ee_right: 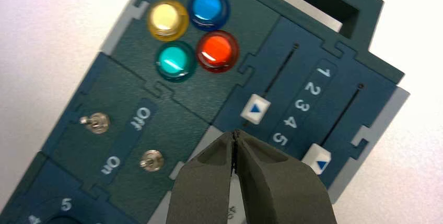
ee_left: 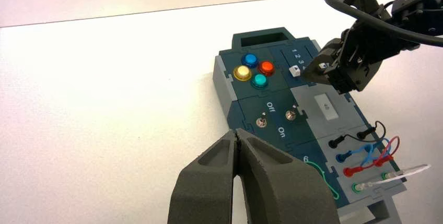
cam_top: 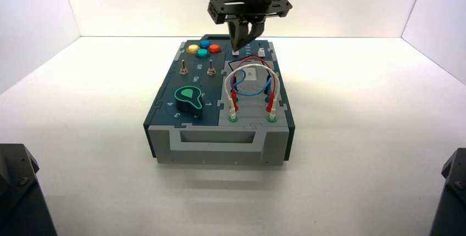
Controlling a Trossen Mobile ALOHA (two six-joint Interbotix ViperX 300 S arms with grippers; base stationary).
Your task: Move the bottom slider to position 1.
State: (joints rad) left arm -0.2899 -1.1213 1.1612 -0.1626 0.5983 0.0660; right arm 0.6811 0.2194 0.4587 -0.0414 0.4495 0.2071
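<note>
While the right gripper [cam_top: 242,40] hangs over the far end of the box [cam_top: 220,137], its two dark fingers are pressed together with no gap at the tips, as the right wrist view shows [ee_right: 233,136]. Those tips sit just beside the bottom slider [ee_right: 255,109], a small white square knob with a blue arrow, at the near end of its dark track; whether they touch it cannot be told. This slider is the one next to the cluster of four round buttons [ee_right: 190,33] (yellow, blue, red and teal), and it stands toward the 4 and 5 end of the printed scale, well away from the 1. On the other side of the numerals, the second white slider [ee_right: 316,160] rests about level with the 5. From the left wrist view, the bottom slider [ee_left: 295,71] shows just in front of the right gripper's fingers. The left gripper [ee_left: 237,134] is held off the box's left side, above the table [cam_top: 357,137], with its fingers closed on nothing. Two metal toggle switches [ee_right: 151,160] sit beside the Off and On labels, and a green knob [cam_top: 188,99] and looped wires [cam_top: 253,79] occupy the box's near half.
</note>
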